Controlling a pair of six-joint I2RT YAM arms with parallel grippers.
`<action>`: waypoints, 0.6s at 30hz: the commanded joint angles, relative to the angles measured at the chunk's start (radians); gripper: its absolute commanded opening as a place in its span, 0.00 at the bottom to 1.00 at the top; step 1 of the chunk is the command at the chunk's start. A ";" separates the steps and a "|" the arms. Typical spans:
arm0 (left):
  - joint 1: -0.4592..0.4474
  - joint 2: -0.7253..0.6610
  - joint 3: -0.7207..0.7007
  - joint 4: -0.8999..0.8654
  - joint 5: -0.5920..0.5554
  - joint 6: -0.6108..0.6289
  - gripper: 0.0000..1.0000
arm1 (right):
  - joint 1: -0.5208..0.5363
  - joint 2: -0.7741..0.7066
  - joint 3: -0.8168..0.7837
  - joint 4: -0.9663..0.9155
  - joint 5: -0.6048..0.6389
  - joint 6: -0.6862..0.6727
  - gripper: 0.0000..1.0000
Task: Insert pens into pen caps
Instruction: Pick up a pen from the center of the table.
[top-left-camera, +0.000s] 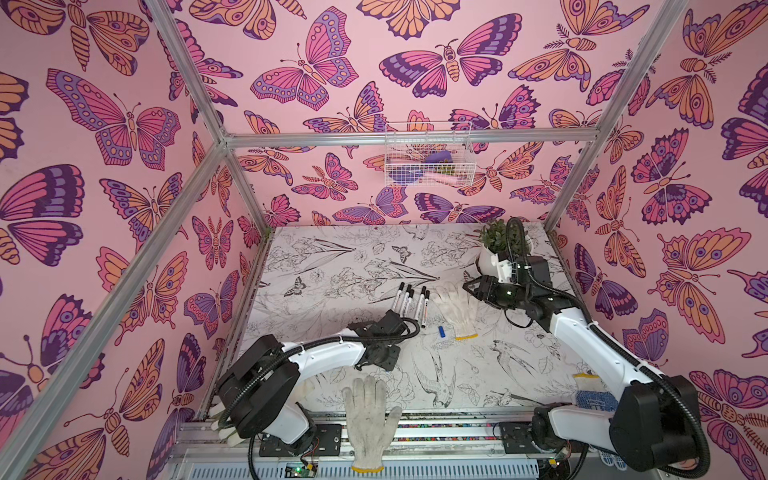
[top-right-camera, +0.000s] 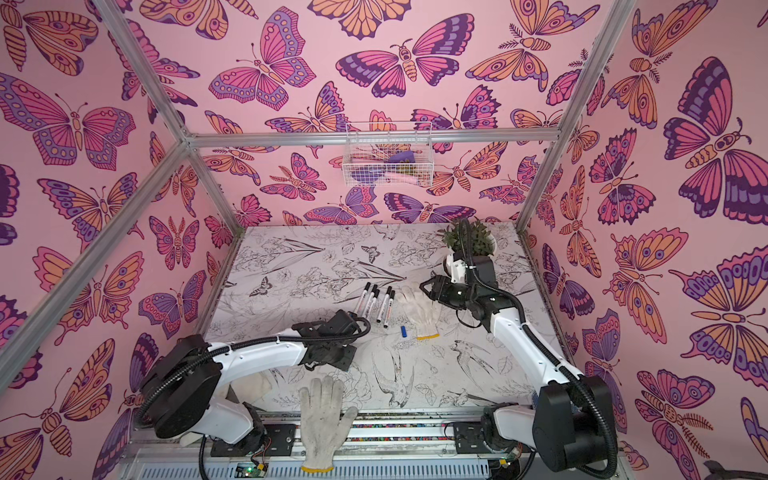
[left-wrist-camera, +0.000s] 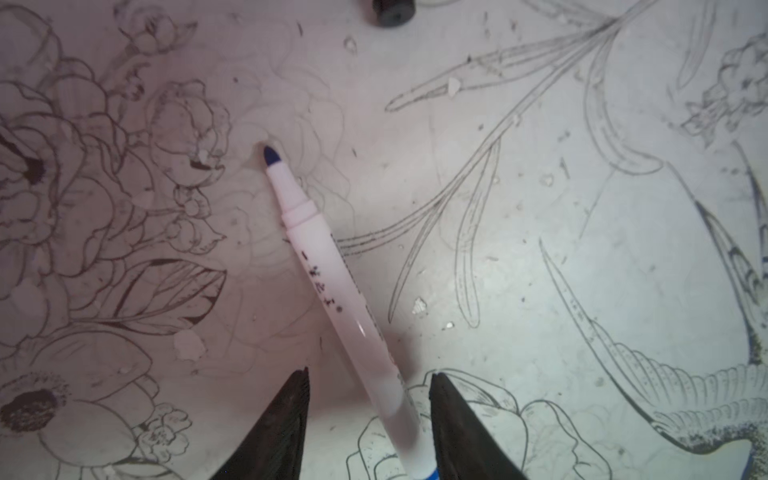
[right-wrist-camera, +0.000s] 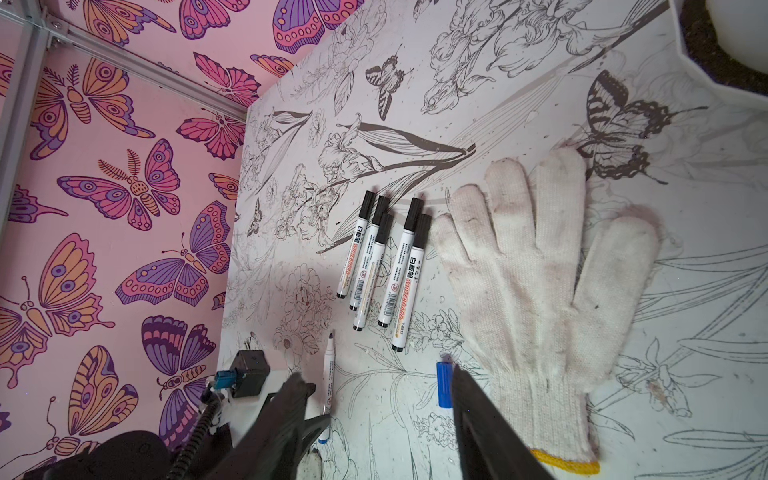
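An uncapped pen (left-wrist-camera: 332, 291) with a blue tip and white barrel lies flat on the table. My left gripper (left-wrist-camera: 370, 376) is open and straddles its rear end, with a clear gap on one side and the barrel close to the other finger. In both top views this pen is hidden under my left wrist. A blue pen cap (right-wrist-camera: 444, 384) (top-left-camera: 441, 331) lies loose beside a white glove. Several pens (right-wrist-camera: 386, 257) (top-left-camera: 411, 301) with black caps on them lie side by side. My right gripper (right-wrist-camera: 378, 376) (top-left-camera: 469, 286) hangs open and empty above the table, behind the glove.
A white knit glove (top-left-camera: 455, 307) lies right of the pens and another glove (top-left-camera: 370, 415) hangs over the front edge. A potted plant (top-left-camera: 494, 245) stands at the back right, behind my right arm. A wire basket (top-left-camera: 428, 153) hangs on the back wall.
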 joint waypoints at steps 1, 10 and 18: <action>-0.022 0.024 0.012 -0.080 -0.039 -0.028 0.44 | -0.001 -0.018 0.004 -0.011 -0.005 -0.024 0.58; -0.031 0.194 0.088 -0.076 -0.064 -0.009 0.16 | -0.001 -0.013 0.017 -0.010 -0.012 -0.022 0.58; -0.021 0.151 0.249 -0.013 -0.048 0.115 0.00 | 0.016 -0.006 -0.015 0.012 -0.051 -0.032 0.58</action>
